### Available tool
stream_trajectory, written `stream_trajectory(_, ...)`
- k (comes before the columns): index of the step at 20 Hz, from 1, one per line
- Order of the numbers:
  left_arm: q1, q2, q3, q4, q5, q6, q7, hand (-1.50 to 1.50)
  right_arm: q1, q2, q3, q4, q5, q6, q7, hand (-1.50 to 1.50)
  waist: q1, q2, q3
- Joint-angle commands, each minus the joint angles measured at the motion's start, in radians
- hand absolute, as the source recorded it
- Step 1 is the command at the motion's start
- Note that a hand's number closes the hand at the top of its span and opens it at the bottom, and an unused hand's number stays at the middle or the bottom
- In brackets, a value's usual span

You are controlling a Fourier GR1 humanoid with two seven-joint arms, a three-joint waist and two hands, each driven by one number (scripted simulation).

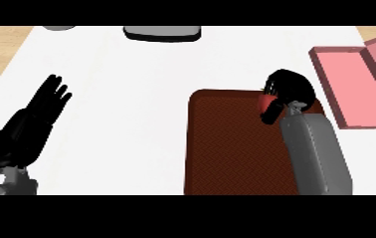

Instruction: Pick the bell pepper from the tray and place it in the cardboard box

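Curling my right hand (288, 88) fingers round the red bell pepper (266, 102) at the brown tray's (228, 147) far right corner, I'd judge it light, smooth, slippery, best held across its body, pink box (345, 82) just beside, left hand (50, 100) resting open.

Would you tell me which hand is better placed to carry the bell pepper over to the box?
The right hand: its fingers are curled round the red bell pepper above the brown tray, with the pink box just to its right. The left hand rests open far across the counter.
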Motion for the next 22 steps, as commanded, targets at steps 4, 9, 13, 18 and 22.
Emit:
stream_trajectory(4, -0.023, -0.003, -0.014, 0.024, 0.001, -0.013, 0.008, 0.00, -0.358, -0.023, -0.160, 0.330, 0.035, -0.141, 0.240, 1.50, 0.015, -0.001, -0.001)
stream_trajectory(9, -0.001, -0.013, -0.005, 0.031, -0.021, 0.003, -0.023, 0.00, -0.493, -0.057, -0.132, 0.412, 0.063, -0.266, 0.219, 1.50, -0.009, -0.012, -0.001)
stream_trajectory(13, -0.001, -0.018, -0.004, 0.064, -0.034, 0.003, -0.047, 0.00, -0.558, -0.044, -0.075, 0.380, 0.116, -0.319, 0.265, 1.50, -0.026, -0.017, -0.002)
stream_trajectory(18, -0.008, -0.008, 0.006, 0.025, -0.017, 0.007, -0.004, 0.00, -0.670, -0.069, -0.062, 0.384, 0.189, -0.395, 0.398, 1.50, -0.022, -0.016, -0.002)
stream_trajectory(22, 0.033, -0.029, 0.004, 0.053, -0.031, 0.000, -0.065, 0.00, -0.700, -0.131, -0.070, 0.329, 0.204, -0.351, 0.459, 1.50, -0.036, -0.021, -0.002)
